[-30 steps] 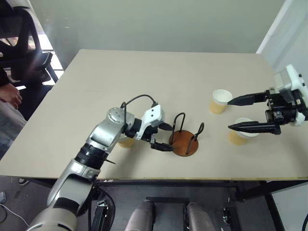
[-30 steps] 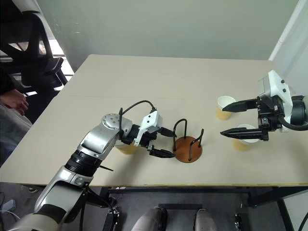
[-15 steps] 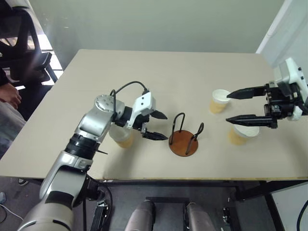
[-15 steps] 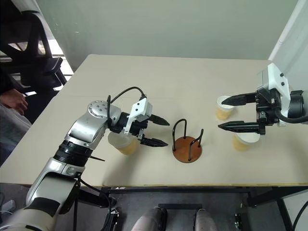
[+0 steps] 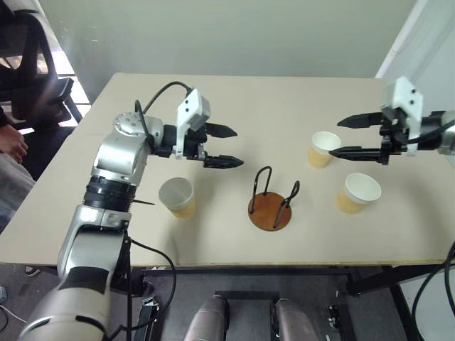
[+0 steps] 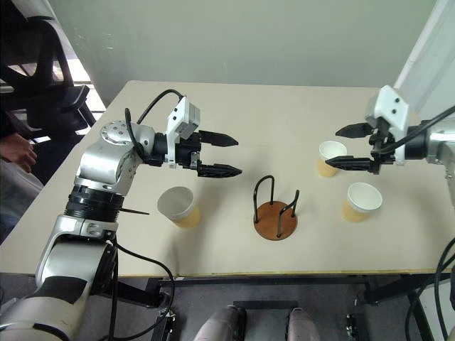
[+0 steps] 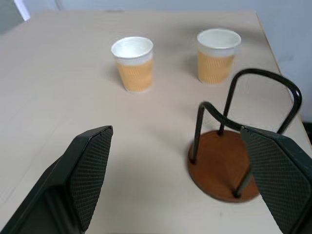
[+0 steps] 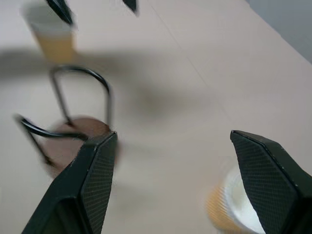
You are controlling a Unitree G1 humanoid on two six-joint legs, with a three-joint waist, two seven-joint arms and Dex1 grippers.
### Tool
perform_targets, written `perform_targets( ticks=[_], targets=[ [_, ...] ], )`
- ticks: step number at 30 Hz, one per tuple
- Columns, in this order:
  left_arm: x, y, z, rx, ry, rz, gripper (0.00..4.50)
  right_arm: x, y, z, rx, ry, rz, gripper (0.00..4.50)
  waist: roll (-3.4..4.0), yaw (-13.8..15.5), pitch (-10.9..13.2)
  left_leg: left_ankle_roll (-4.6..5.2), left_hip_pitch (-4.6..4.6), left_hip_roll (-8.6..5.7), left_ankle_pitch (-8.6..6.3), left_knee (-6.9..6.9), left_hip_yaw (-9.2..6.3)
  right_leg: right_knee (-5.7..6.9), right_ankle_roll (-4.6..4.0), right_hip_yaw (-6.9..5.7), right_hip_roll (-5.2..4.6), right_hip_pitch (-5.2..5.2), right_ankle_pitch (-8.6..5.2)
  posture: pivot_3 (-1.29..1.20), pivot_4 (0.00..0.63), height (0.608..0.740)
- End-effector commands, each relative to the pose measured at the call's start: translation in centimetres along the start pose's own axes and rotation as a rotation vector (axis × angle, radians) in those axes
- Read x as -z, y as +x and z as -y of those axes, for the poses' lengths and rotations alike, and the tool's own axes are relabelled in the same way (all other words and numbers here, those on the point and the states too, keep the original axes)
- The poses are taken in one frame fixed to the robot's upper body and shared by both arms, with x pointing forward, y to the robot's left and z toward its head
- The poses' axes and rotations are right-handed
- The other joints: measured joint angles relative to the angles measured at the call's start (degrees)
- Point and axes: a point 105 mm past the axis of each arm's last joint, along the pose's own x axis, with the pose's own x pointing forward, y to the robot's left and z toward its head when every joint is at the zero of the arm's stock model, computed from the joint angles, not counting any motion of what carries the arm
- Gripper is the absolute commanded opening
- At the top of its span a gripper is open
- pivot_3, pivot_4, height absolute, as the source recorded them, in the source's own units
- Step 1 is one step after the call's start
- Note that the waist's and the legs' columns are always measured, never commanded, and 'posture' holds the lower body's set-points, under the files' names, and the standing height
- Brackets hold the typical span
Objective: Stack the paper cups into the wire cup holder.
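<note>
The wire cup holder stands empty near the front edge of the table, its reddish-brown disc flat on the surface and its two black wire loops upright. Three paper cups stand upright and apart around it: one cup to the holder's left, also near the front edge; a second cup to its right; and a third cup farther back on the right. The left gripper hangs in the air behind the left cup and to the left of the holder, its black fingers spread apart and holding nothing. The right gripper hovers just beside the far right cup, fingers pointing toward the table's middle, also spread and empty; whether a fingertip touches the rim cannot be told. The table is a plain pale beige board, backed by a grey-green wall, with a white panel at the right edge. Beyond the table's left side stands a black office chair, and a person's hand rests at the picture's left border. The left wrist view looks between its two fingers at the holder close by, with the two right-hand cups behind it. The right wrist view is smeared, yet it shows the holder and the left cup across the table.
</note>
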Motion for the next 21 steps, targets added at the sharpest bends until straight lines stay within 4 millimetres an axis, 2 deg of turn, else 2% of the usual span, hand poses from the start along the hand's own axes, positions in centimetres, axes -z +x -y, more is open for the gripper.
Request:
perform_targets(
  ticks=[1, 5, 10, 21],
  targets=[
    [-1.1, -0.3, 0.2, -0.007, 0.032, 0.024, 4.49, 1.3, 0.7, 1.4, 0.030, -0.097, -0.092, 3.77, 0.01, -0.10, 0.01, 0.01, -0.01, 0.00, -0.02, 0.02, 0.00, -0.01, 0.00, -0.01, 0.00, -0.01, 0.00, 0.00, 0.150, 0.740],
    [-1.1, -0.3, 0.5, -0.011, 0.028, 0.020, 4.49, 3.5, 1.8, 3.0, 0.051, -0.155, -0.207, 3.77, 0.03, -0.07, 0.02, 0.05, -0.02, 0.00, -0.07, 0.04, 0.00, 0.00, -0.01, -0.02, -0.02, -0.04, 0.01, 0.00, 0.150, 0.740],
    [-1.0, -0.2, 0.6, -0.017, 0.025, 0.021, 4.49, 5.1, 2.7, 4.7, 0.080, -0.224, -0.308, 3.77, 0.03, -0.12, 0.02, 0.02, -0.01, 0.05, -0.14, 0.06, 0.00, 0.00, -0.18, -0.08, -0.03, -0.05, 0.12, 0.00, 0.150, 0.740],
    [-1.0, -0.3, 0.7, -0.020, 0.028, 0.029, 4.49, 7.7, 4.3, 5.1, 0.053, -0.330, -0.455, 3.77, 0.04, -0.09, 0.02, -0.09, 0.00, 0.14, -0.25, 0.03, 0.00, 0.00, -0.39, -0.17, -0.04, -0.08, 0.24, 0.00, 0.150, 0.740]
  ],
)
